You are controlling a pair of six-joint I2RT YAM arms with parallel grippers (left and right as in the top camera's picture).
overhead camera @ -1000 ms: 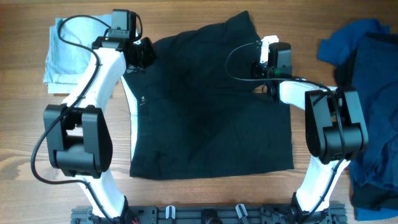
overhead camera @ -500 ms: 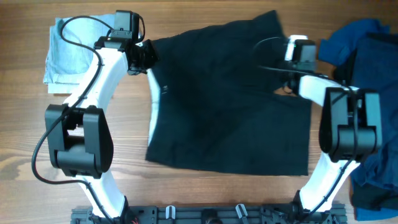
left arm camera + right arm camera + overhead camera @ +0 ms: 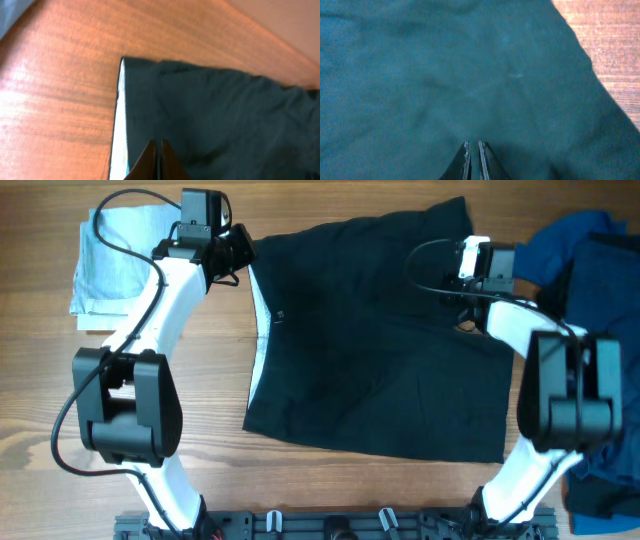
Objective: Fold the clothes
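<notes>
- black shorts: spread flat, middle of table, white waistband toward left edge
- left gripper: closed, empty, above far waistband corner
- right gripper: closed, pinching shorts' far right part

Black shorts displaced toward the surface's right edge; whitish waistband now farther from the pale blue garment. Right fingers, pinching the cloth, travelled rightward with it, nearing the dark blue garments.

Dark blue pile runs off the right edge, and we can't see any pinch in those blurry wrist shots.
</notes>
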